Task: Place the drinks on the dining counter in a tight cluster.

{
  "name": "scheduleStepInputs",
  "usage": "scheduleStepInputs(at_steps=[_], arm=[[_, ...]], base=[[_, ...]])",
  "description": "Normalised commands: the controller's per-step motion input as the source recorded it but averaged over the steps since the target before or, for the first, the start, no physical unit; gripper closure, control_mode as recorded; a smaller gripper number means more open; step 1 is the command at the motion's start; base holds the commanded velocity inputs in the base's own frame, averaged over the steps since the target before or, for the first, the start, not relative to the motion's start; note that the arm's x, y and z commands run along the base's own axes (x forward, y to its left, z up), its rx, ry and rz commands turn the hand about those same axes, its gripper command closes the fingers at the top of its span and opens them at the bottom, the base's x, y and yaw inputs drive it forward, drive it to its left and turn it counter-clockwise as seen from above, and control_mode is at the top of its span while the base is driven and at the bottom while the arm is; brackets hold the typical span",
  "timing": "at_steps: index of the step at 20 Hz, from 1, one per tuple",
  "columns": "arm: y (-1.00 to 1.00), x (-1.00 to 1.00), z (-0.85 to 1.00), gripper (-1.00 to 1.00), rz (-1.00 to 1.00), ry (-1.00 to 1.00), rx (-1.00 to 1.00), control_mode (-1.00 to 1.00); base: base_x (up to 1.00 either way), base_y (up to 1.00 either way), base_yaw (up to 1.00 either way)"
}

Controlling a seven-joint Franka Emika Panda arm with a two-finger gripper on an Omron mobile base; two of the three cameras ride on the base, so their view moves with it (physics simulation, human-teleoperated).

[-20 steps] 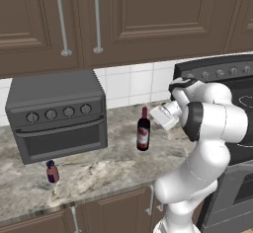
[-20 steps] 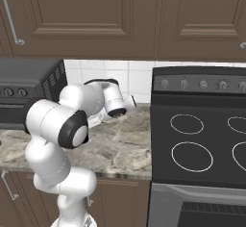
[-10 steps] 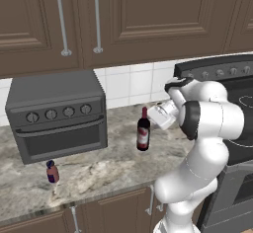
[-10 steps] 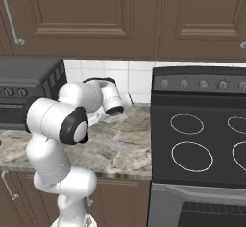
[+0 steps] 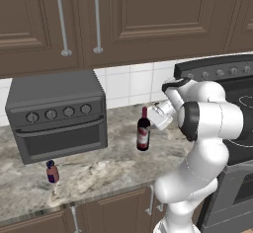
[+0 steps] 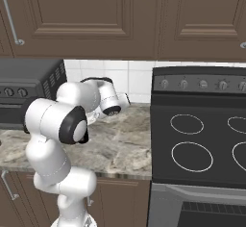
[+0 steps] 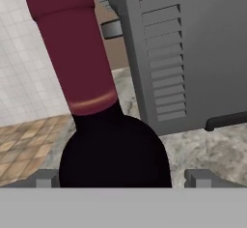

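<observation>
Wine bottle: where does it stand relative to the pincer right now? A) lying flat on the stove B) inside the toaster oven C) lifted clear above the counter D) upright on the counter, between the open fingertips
D: the wine bottle stands upright on the stone counter, and the hand view shows it between the pincer fingertips, which sit apart on either side.

The wine bottle [image 7: 96,101] sits between the gripper's fingertips [image 7: 46,178], but its top is cut off by the hand view's edge and its lower part is hidden behind the gripper.
</observation>
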Motion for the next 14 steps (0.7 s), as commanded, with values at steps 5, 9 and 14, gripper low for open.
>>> scheduleStepInputs(at_steps=[5,9,14], arm=[[0.0,0.0,0.0,1.0,0.0,0.0,0.0,-1.0],[0.0,0.0,0.0,1.0,0.0,0.0,0.0,-1.0],[0.0,-0.03,0.0,1.0,0.0,0.0,0.0,-1.0]], base=[[0.0,0.0,0.0],[0.0,0.0,0.0],[0.0,0.0,0.0]])
